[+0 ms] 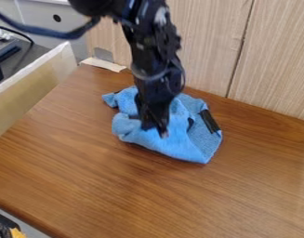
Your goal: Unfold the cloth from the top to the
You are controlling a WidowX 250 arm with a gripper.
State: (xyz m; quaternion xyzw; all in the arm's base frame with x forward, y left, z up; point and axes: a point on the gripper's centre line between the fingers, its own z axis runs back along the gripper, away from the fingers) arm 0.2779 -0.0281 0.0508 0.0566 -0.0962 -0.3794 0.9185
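One cloth (192,145), light blue, crumpled. Location: on the brown wooden table (86,162), toward its far side, near the pale wood-grain panel (210,46). Condition: bunched, folded over itself in the middle, with one near corner (202,154) spread fairly flat and a small flap (110,98) poking out at the far left of the view. Marking: one dark strip (209,121) at the right edge.

One black gripper (155,128), hanging steeply from the arm (155,62) over the cloth's middle, its tips at the near folds. Jaws: whether clenched on fabric or released, cannot tell; the dark parts blend together.

Handling, as judged: light, soft and limp, with a towel-like nap that should give good friction. Not fragile, though layers may cling and lift together, dragging the whole bundle instead of opening it.

Recommended hold: a single upper layer, pinched shallowly at a loose edge or the far flap, then drawn low across the pile. The middle is a poor choice, likely to gather several layers. Unfolding: incomplete.
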